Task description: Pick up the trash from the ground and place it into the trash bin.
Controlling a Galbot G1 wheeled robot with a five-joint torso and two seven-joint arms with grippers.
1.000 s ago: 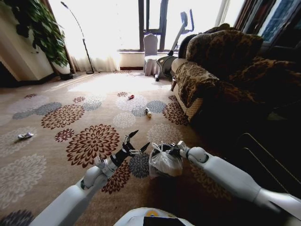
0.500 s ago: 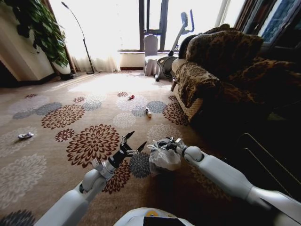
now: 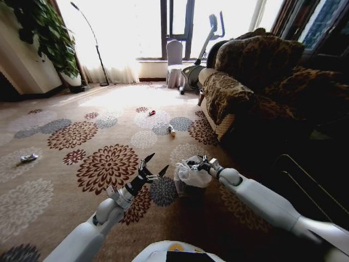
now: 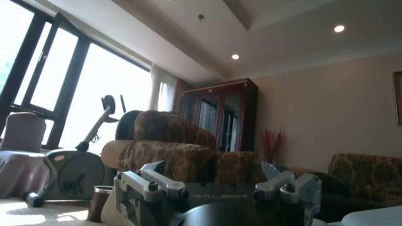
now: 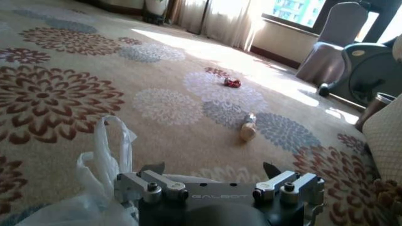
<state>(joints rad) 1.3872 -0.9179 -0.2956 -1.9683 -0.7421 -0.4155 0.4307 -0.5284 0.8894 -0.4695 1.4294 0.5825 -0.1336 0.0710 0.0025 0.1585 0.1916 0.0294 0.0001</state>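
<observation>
The trash bin [image 3: 188, 179], a small dark bucket with a crinkled white bag liner [image 5: 103, 160], stands on the carpet just ahead of me. My right gripper [image 3: 199, 164] hovers at its far rim, open, with nothing between its fingers [image 5: 152, 168]. Just left of the bin, my left gripper [image 3: 155, 164] is open and raised off the floor. Farther out on the carpet lies trash: a small bottle [image 3: 172, 130] [image 5: 249, 128], a red scrap [image 3: 152, 112] [image 5: 232, 83] and a white scrap [image 3: 29, 158] at far left.
A patterned sofa [image 3: 245, 93] runs along the right, close to the bin. At the back are an exercise bike [image 3: 196, 65], a covered chair [image 3: 174, 63], a floor lamp [image 3: 98, 52] and a potted plant [image 3: 43, 38]. The floral carpet [image 3: 109, 136] spreads to the left.
My right gripper and the bin's bag have shifted a little farther from me. The left gripper has drawn back slightly from the bag.
</observation>
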